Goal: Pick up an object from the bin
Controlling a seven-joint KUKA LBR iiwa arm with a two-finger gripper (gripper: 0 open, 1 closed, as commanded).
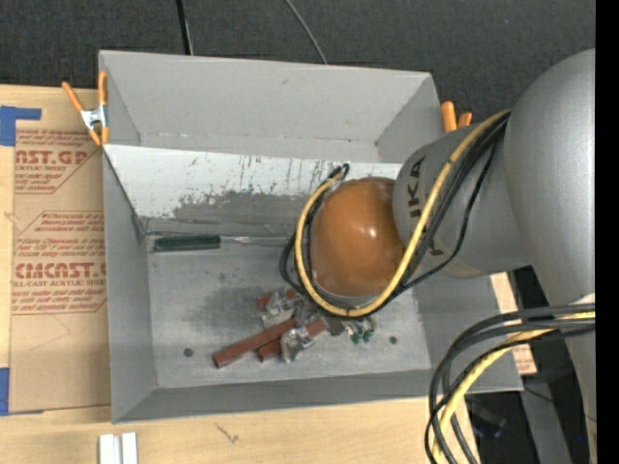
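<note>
the grey metal bin (pixel 261 95) is standing open under the camera, and the arm (pixel 542 191) is reaching into it from the right. the round orange cover (pixel 353 235) at its wrist is hanging over the right half of the bin floor, with yellow and black cables (pixel 308 222) looping around it. the gripper (pixel 298 325) is sitting just below this cover, low over the floor, near the middle of the near part of the bin. the cover is hiding most of it, so i cannot tell if the gripper is released or clenched, and i cannot tell if it is grasping something.

right at the gripper a small heap of reddish-brown sticks (pixel 242 351) is lying on the floor. the longest stick is pointing out from under the gripper toward the near left, tilted a little, and shorter pieces are lying beside it and just on the far side of it. if the gripper is touching these sticks or only hanging over them, the view is not showing clearly.

a small green piece (pixel 364 335) is lying just right of the gripper, under the edge of the cover. well apart, at the far left of the floor where it is meeting the sloped wall, a dark green strip (pixel 187 244) is lying flat.
</note>
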